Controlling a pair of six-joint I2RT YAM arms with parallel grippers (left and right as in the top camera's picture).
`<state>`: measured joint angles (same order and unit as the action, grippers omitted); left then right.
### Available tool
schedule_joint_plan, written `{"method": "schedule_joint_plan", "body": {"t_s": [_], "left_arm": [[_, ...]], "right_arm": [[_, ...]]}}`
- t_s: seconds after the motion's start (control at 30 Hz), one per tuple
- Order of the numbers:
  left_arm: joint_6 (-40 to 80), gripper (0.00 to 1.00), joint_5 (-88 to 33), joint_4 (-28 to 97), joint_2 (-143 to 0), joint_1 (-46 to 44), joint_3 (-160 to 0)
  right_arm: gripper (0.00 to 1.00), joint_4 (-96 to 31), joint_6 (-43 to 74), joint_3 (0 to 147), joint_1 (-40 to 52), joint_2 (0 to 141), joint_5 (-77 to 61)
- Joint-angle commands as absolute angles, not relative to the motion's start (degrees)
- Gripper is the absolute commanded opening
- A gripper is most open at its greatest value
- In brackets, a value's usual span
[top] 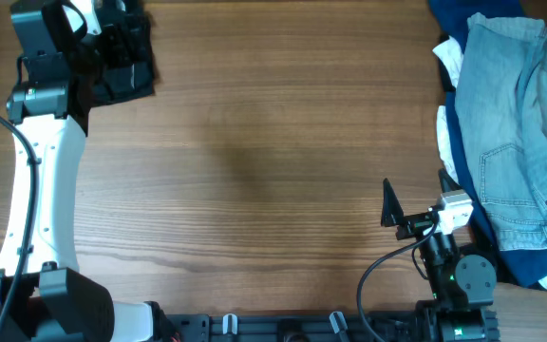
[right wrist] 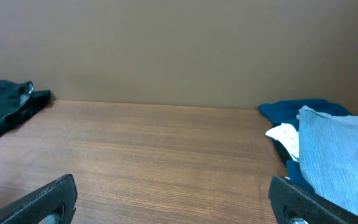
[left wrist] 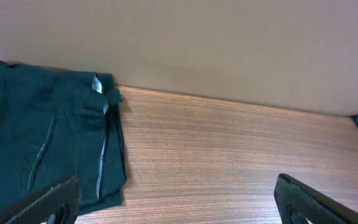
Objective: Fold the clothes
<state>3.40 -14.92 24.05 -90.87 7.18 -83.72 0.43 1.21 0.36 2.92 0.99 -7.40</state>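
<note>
The black shorts (top: 129, 81) lie folded in a compact bundle at the table's far left corner. In the left wrist view the shorts (left wrist: 36, 143) fill the left side, with pale lining showing at the waistband. My left gripper (top: 103, 43) hovers over the bundle, and its jaws (left wrist: 179, 211) are open and empty; the left finger is over the shorts' edge. My right gripper (top: 416, 195) is open and empty near the front right. In the right wrist view its jaws (right wrist: 173, 208) are over bare wood, and the shorts (right wrist: 5, 102) show far off.
A pile of other clothes sits along the right edge: a light-blue denim garment (top: 520, 123) on top, navy fabric (top: 463, 19) and white fabric (top: 449, 57) under it. The pile also shows in the right wrist view (right wrist: 340, 155). A plain wall stands behind the wooden table (top: 273, 142).
</note>
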Motion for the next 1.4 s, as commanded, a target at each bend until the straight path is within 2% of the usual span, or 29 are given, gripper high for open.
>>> {"method": "schedule_joint_plan", "body": {"t_s": [0.0, 0.37, 0.57, 0.7, 0.83, 0.93, 1.03, 1.13, 1.37], "left_arm": [[3.90, 1.00, -15.40, 23.88, -91.02, 7.18, -83.68], [3.90, 1.00, -15.38, 24.14, -91.02, 7.20, -83.68], [3.46, 1.00, -15.18, 31.11, -86.89, 6.46, -82.87], [3.49, 1.00, -15.18, 26.98, -74.85, 5.63, -72.58], [3.53, 1.00, -14.74, 13.41, -53.52, 6.76, -46.94], [6.02, 1.00, -14.76, 7.81, -36.88, 9.21, -28.64], [6.98, 1.00, -14.76, 3.77, -24.51, 9.65, -16.73], [8.19, 1.00, -14.76, 3.20, -15.94, 9.32, -10.44], [8.01, 1.00, -13.89, 4.05, -6.35, 9.26, -4.95]], "right_arm": [[1.00, 0.47, 1.54, 0.30, 3.20, 0.60, -6.35], [1.00, 0.47, 1.56, 0.30, 3.20, 0.60, -6.35], [1.00, 0.47, 1.56, 0.30, 3.20, 0.60, -6.35], [1.00, 0.47, 1.56, 0.30, 3.20, 0.60, -6.35], [1.00, 0.47, 1.56, 0.30, 3.20, 0.60, -6.35], [1.00, 0.47, 1.56, 0.30, 3.20, 0.60, -6.35], [1.00, 0.47, 1.56, 0.30, 3.20, 0.60, -6.35], [1.00, 0.45, 1.56, 0.30, 3.20, 0.60, -6.35], [1.00, 0.45, 1.56, 0.30, 3.20, 0.60, -6.35]]}}
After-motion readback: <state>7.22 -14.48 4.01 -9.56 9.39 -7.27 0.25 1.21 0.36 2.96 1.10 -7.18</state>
